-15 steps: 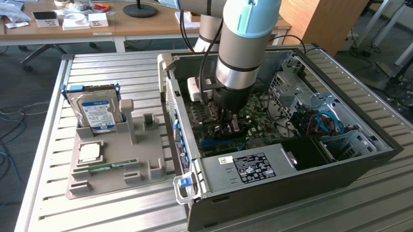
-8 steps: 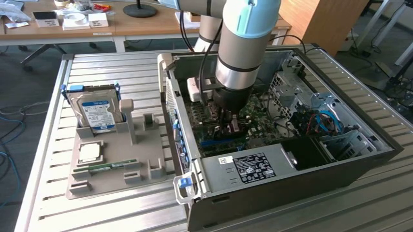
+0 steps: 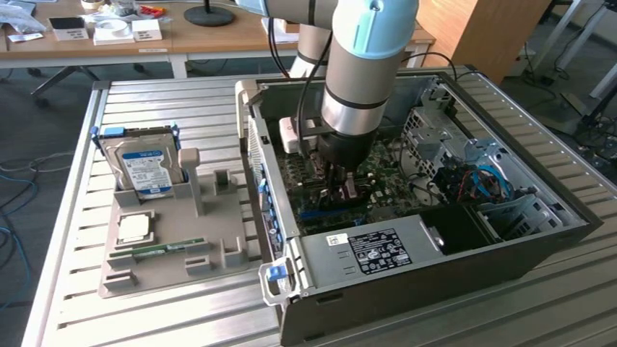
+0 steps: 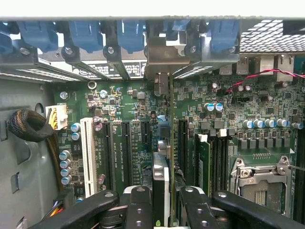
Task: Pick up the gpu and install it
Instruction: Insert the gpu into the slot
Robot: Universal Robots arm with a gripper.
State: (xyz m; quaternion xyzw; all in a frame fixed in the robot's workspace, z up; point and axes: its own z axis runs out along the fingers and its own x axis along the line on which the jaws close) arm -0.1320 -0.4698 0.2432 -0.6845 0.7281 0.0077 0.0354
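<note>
My gripper (image 3: 345, 181) is down inside the open computer case (image 3: 540, 238), just above the green motherboard (image 3: 386, 170). In the wrist view the gripper (image 4: 164, 207) is shut on the gpu (image 4: 161, 174), a thin card seen edge-on between the two black fingers (image 4: 138, 205). The card stands upright over the motherboard (image 4: 128, 102), among the long black expansion slots (image 4: 126, 152). Its silvery bracket end (image 4: 161, 83) reaches the rear slot openings below the blue clips (image 4: 128, 36). Whether its lower edge sits in a slot is hidden.
A grey holder tray (image 3: 164, 253) lies at the exterior view's left of the case, with a silver hard drive (image 3: 144, 166), a square processor (image 3: 133, 228) and a green memory stick (image 3: 159, 249). The power supply (image 3: 371, 249), cables (image 3: 472, 181) and case walls stand clear of the gripper.
</note>
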